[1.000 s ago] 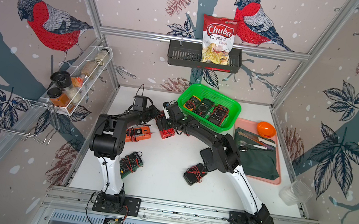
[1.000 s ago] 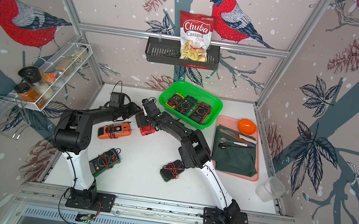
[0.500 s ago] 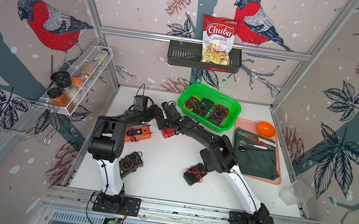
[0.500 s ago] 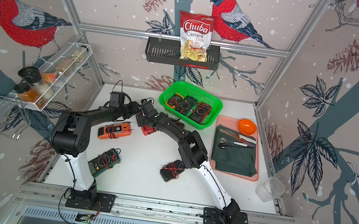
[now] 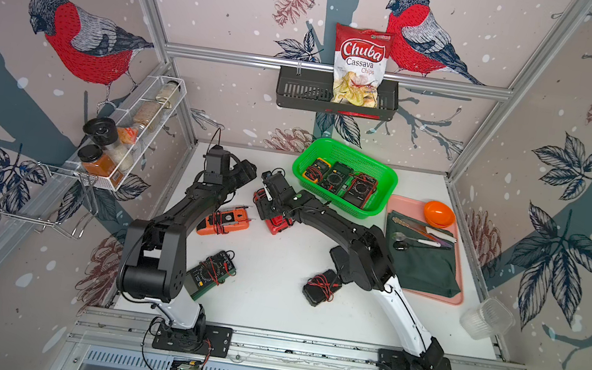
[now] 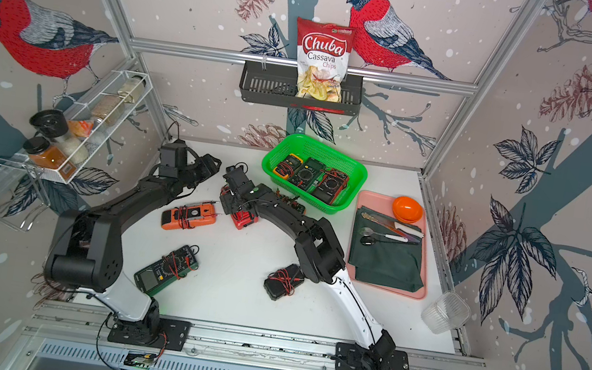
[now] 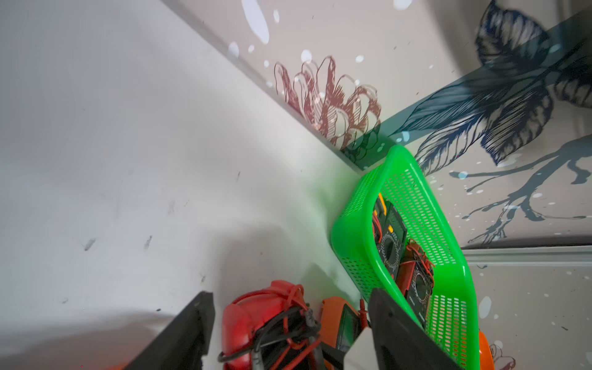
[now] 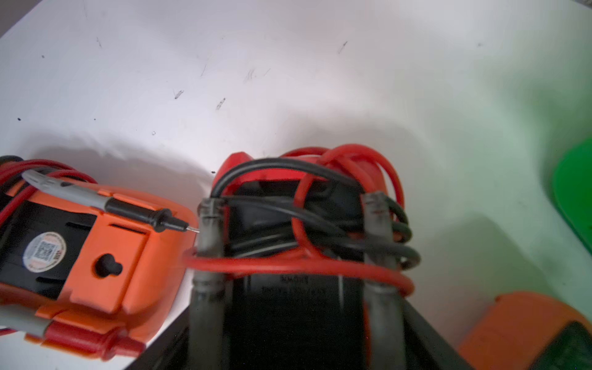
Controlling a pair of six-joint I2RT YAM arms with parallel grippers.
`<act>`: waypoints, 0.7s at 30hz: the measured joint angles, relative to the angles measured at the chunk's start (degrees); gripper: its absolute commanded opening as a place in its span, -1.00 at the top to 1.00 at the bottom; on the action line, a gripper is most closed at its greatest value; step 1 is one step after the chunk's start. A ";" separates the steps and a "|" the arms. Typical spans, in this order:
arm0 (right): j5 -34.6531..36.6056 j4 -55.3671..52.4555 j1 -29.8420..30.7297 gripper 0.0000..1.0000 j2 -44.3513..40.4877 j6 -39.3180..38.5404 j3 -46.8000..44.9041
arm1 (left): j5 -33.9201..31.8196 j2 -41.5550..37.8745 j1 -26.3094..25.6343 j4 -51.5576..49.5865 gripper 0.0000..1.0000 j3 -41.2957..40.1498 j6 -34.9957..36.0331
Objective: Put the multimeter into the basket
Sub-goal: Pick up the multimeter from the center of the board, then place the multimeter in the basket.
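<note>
The red-cased multimeter (image 5: 277, 224) sits near the green perforated plastic basket (image 5: 386, 193); our right gripper (image 5: 269, 210) clamps it, our left gripper (image 7: 290, 293) gapes wide.

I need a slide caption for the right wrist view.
The right gripper holds a lead-wrapped red multimeter beside an orange multimeter.

White table (image 5: 268, 309) carries green basket (image 5: 358, 211), pink tray (image 5: 408, 207), orange multimeter (image 5: 225, 220), green multimeter (image 5: 210, 278), black multimeter (image 5: 320, 289), all apart.
</note>
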 measured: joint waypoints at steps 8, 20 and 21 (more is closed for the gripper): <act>1.20 3.06 -2.08 1.00 -15.10 4.66 -14.25 | -4.39 -10.40 0.00 -0.31 -0.98 -5.46 0.37; 4.94 14.78 -15.98 1.00 -41.64 12.81 -39.71 | -7.37 -22.95 0.02 2.32 -0.98 -16.37 -0.13; 5.29 14.82 -17.40 1.00 -42.23 13.16 -40.63 | -7.48 -23.47 0.02 2.62 -0.98 -16.94 -0.15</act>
